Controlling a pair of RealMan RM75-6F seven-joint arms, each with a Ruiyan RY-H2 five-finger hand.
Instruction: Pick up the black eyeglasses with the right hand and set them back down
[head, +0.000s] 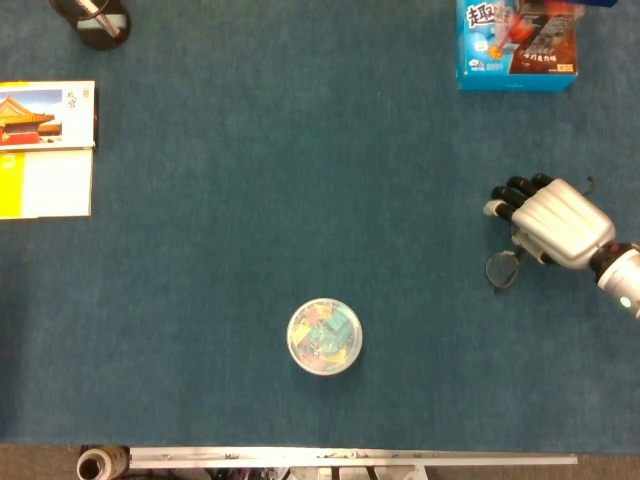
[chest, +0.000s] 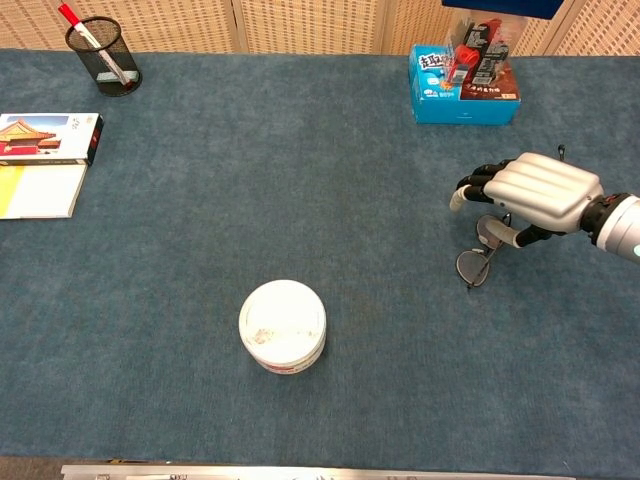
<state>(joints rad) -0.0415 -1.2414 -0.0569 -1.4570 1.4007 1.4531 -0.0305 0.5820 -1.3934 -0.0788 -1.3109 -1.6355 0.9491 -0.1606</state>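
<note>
The black eyeglasses (chest: 480, 252) lie on the tabletop (chest: 330, 180) near its right side, partly under the right hand (chest: 535, 192). One lens (head: 500, 270) shows clear of the hand in the head view, and a thin temple tip sticks out past the knuckles. The right hand is palm down over the glasses, its dark fingertips (chest: 470, 187) curled forward and downward and its thumb (chest: 503, 236) reaching in by the frame. Whether it actually has hold of the eyeglasses cannot be told from either view. The left hand is not seen.

Nothing stands between the hand and the glasses. The nearest other thing is a blue snack box (chest: 463, 72) further back on the right, well apart from the hand. One round white tub (chest: 283, 324) sits toward the front middle; from above its clear lid (head: 324, 337) shows colourful pieces inside. At the far left lie one picture book (chest: 47, 138) and, just beside it, one yellow and white booklet (chest: 38, 190). One black mesh pen cup (chest: 103, 56) with a red-capped pen (chest: 70, 17) stands at the back left corner.

The tabletop is covered in dark blue carpet-like fabric. Behind it runs a tan woven screen (chest: 300, 22). A metal rail (head: 350, 458) edges the front, with a tape roll (head: 103, 464) at its left end.
</note>
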